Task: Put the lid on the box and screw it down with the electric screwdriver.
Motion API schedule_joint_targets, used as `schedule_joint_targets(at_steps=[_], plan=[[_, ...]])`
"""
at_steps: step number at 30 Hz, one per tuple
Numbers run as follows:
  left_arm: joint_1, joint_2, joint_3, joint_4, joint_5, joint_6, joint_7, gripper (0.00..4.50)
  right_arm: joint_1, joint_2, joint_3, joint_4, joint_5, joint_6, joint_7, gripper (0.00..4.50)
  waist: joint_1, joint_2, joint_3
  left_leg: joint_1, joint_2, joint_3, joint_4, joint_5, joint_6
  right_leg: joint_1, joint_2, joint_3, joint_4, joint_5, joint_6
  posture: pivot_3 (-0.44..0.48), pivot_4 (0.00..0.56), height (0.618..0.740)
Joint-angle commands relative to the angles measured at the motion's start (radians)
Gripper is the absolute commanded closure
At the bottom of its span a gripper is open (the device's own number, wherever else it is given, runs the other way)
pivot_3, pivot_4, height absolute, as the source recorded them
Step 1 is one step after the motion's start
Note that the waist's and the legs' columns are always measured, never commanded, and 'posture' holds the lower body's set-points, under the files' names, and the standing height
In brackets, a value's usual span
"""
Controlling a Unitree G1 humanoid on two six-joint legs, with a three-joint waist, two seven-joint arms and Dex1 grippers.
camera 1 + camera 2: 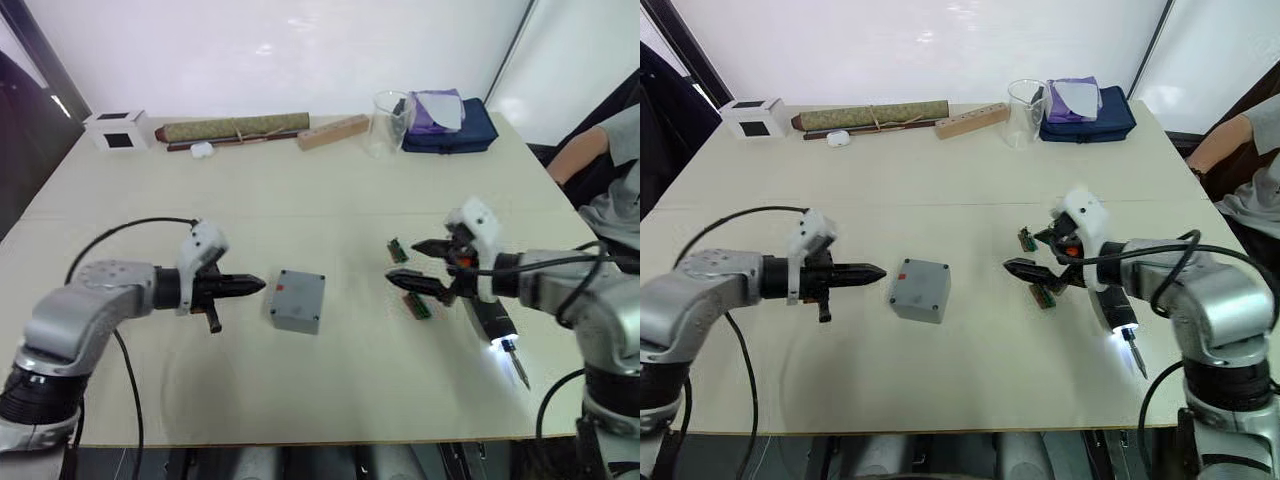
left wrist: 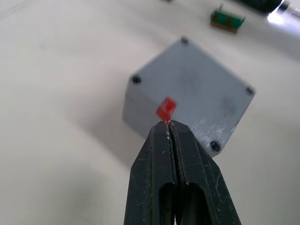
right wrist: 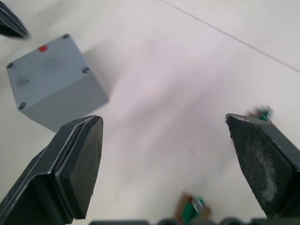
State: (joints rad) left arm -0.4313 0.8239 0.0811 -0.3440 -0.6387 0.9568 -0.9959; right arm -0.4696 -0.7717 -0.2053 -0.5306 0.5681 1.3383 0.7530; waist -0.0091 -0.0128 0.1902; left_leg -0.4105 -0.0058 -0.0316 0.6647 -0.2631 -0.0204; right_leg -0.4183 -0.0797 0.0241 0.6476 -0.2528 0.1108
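Note:
The grey box [image 1: 297, 300] stands closed in the middle of the table. Its top face, which I take for the lid [image 2: 197, 96], has a screw hole at each corner and a small red mark. My left gripper [image 1: 258, 285] is shut with nothing in it, and its tip hovers just left of the box by the red mark. My right gripper [image 1: 403, 263] is open, well right of the box and over small green circuit boards [image 1: 418, 305]. The black electric screwdriver [image 1: 495, 325] lies on the table under my right wrist, a light glowing at its bit end.
Along the far edge stand a white cube [image 1: 118, 128], a rolled mat [image 1: 235, 127], a wooden block [image 1: 333, 131], a glass beaker [image 1: 388, 122] and a blue pouch [image 1: 450, 130]. A person's arm [image 1: 590, 150] shows at the right edge.

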Motion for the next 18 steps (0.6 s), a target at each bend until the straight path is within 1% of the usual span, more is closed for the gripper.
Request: schedule_joint_targets(at_steps=[1,3,4,7,10,13,14,15,18], plan=[[-0.097,0.035,0.009,-0.065,-0.056,-0.011,-0.049,4.50,0.061,-0.070,-0.044,-0.040,-0.003,-0.013,-0.016,0.03,0.001,-0.001,0.000,0.000,0.000,0.000,0.000,0.000,0.000,0.000,0.000,0.000,0.000,0.000,0.000,0.000,0.150,0.740],[-0.096,0.049,-0.059,-0.100,-0.027,-0.046,-0.073,4.50,0.137,-0.060,-0.032,-0.048,-0.011,-0.038,-0.042,0.03,-0.002,-0.002,-0.001,0.001,-0.001,0.000,0.000,0.000,0.000,0.003,0.000,-0.001,-0.003,0.000,0.000,0.000,0.150,0.740],[-0.090,0.044,-0.081,-0.110,-0.023,-0.052,-0.070,4.50,0.180,-0.056,-0.015,-0.054,-0.032,-0.084,-0.056,0.03,-0.003,-0.001,-0.002,0.003,-0.001,0.000,-0.001,-0.001,0.001,0.006,0.000,0.000,-0.004,0.000,0.000,0.000,0.150,0.740],[-0.078,0.033,-0.113,-0.112,-0.012,-0.069,-0.061,4.50,0.263,-0.038,0.013,-0.071,-0.067,-0.198,-0.078,0.03,-0.011,-0.001,-0.001,0.004,0.000,0.002,-0.002,-0.001,0.001,0.006,0.000,0.001,-0.006,0.000,0.001,0.000,0.150,0.740],[-0.075,0.030,-0.131,-0.099,0.001,-0.088,-0.058,4.50,0.307,-0.014,0.033,-0.074,-0.090,-0.274,-0.105,0.03,-0.009,-0.001,-0.001,0.004,0.000,0.001,-0.001,-0.001,0.001,0.005,0.000,0.001,-0.004,0.000,0.001,0.000,0.150,0.740],[-0.089,0.024,-0.141,-0.084,0.006,-0.093,-0.057,4.50,0.336,0.015,0.079,-0.064,-0.153,-0.383,-0.153,0.64,-0.006,-0.001,-0.001,0.004,0.000,0.001,-0.001,-0.001,0.001,0.006,0.001,0.001,-0.003,0.000,0.001,0.000,0.150,0.740],[-0.093,0.022,-0.144,-0.083,0.006,-0.093,-0.056,4.50,0.342,0.024,0.090,-0.057,-0.167,-0.407,-0.166,1.03,-0.005,-0.001,-0.001,0.004,0.000,0.001,-0.001,-0.001,0.001,0.006,0.001,0.001,-0.003,0.000,0.001,0.000,0.150,0.740],[-0.096,0.021,-0.147,-0.080,0.007,-0.094,-0.056,4.50,0.346,0.038,0.097,-0.046,-0.177,-0.419,-0.180,1.31,-0.005,-0.001,-0.001,0.004,0.000,0.001,-0.001,-0.001,0.001,0.006,0.001,0.001,-0.003,0.000,0.001,0.000,0.150,0.740],[-0.101,0.022,-0.160,-0.072,0.017,-0.103,-0.063,4.50,0.360,0.067,0.115,-0.021,-0.198,-0.452,-0.203,1.31,-0.004,-0.001,-0.001,0.004,0.000,0.001,-0.001,-0.001,0.001,0.006,0.001,0.001,-0.003,0.000,0.001,0.000,0.150,0.740]])
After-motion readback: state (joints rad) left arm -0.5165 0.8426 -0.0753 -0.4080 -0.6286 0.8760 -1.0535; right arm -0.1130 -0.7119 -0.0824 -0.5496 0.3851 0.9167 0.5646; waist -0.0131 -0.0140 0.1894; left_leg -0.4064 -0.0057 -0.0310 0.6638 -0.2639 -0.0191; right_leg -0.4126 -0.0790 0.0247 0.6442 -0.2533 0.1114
